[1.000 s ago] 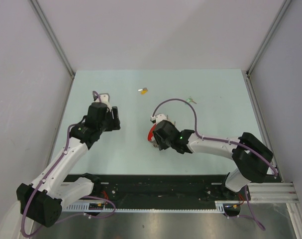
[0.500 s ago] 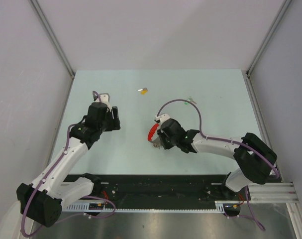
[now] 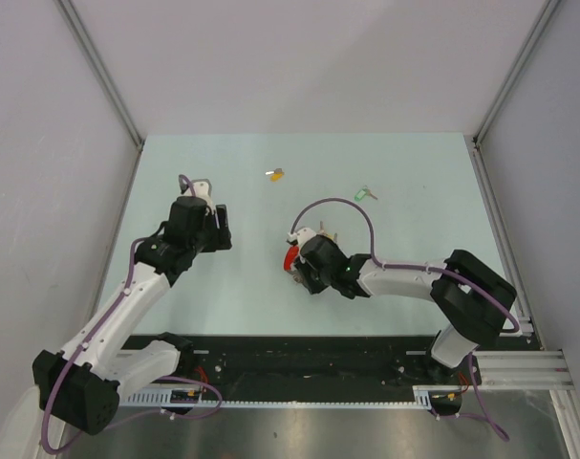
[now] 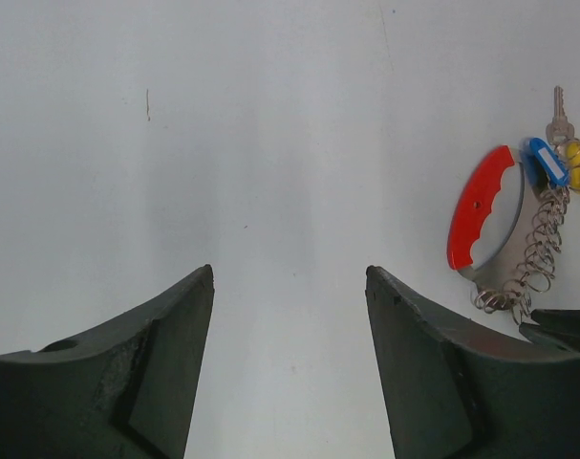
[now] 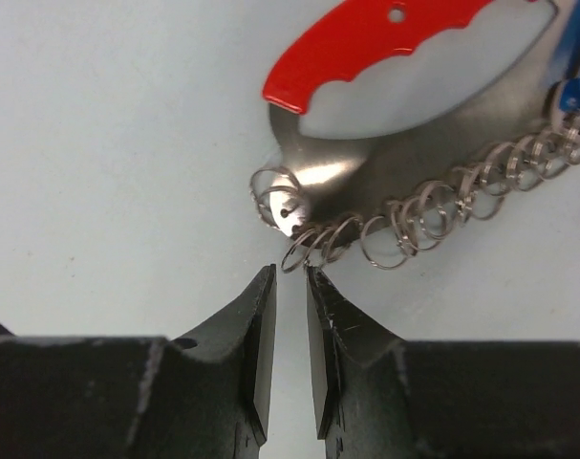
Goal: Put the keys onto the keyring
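Observation:
The keyring [image 3: 289, 259] lies mid-table: a red curved band [image 5: 385, 38] on a grey metal blade, a coil of wire rings [image 5: 433, 206], and a blue tag [image 4: 547, 161] with small keys. My right gripper [image 5: 290, 270] has its jaws nearly together, and the very fingertips are just short of the end loop of the coil. In the top view the right gripper [image 3: 300, 267] sits right at the keyring. A yellow-headed key [image 3: 275, 174] and a green-headed key [image 3: 366, 193] lie loose farther back. My left gripper [image 4: 290, 273] is open over bare table, left of the keyring [image 4: 476, 206].
The table [image 3: 223, 287] is pale green with grey walls on three sides and metal posts at the back corners. A purple cable [image 3: 352, 206] arches over the right arm. The black base rail [image 3: 309, 359] runs along the near edge.
My right gripper's jaws have narrowed near the keyring's coil, and its wrist has shifted slightly. The green-headed key, partly hidden by the cable before, shows fully now. The left arm has stayed put.

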You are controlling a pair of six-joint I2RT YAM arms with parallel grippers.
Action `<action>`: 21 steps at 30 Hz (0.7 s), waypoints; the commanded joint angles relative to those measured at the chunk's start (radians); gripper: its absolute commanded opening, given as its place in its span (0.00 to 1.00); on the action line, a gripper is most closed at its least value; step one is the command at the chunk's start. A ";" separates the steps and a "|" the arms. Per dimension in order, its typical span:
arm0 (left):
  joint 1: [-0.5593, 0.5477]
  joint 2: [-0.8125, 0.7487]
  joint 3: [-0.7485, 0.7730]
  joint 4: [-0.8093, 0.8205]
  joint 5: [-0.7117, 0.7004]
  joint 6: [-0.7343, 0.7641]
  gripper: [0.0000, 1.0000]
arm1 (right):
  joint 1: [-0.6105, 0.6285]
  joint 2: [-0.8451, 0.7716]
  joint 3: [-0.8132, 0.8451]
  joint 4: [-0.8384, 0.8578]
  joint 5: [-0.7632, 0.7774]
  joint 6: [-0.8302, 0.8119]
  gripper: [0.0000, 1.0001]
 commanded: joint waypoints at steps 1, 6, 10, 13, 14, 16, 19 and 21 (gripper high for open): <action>0.009 0.003 -0.001 0.015 -0.004 0.026 0.70 | 0.016 -0.016 0.002 0.052 -0.072 -0.033 0.24; 0.009 0.003 -0.003 0.015 -0.001 0.026 0.70 | 0.018 -0.055 0.002 0.058 -0.117 -0.044 0.24; 0.009 0.001 -0.001 0.015 -0.001 0.026 0.70 | 0.018 -0.088 0.002 0.036 0.016 -0.027 0.24; 0.009 0.001 -0.001 0.016 0.002 0.027 0.70 | 0.015 -0.094 0.000 0.023 0.119 0.006 0.24; 0.009 0.000 -0.001 0.015 0.002 0.027 0.70 | 0.008 -0.092 0.000 0.022 0.133 0.012 0.23; 0.009 0.000 -0.001 0.015 0.002 0.027 0.70 | -0.001 -0.083 0.002 0.024 0.148 0.037 0.23; 0.009 -0.002 -0.001 0.015 0.002 0.027 0.70 | -0.012 -0.063 0.000 0.039 0.158 0.063 0.23; 0.009 -0.003 -0.003 0.015 0.002 0.027 0.70 | -0.016 -0.053 0.000 0.050 0.154 0.077 0.22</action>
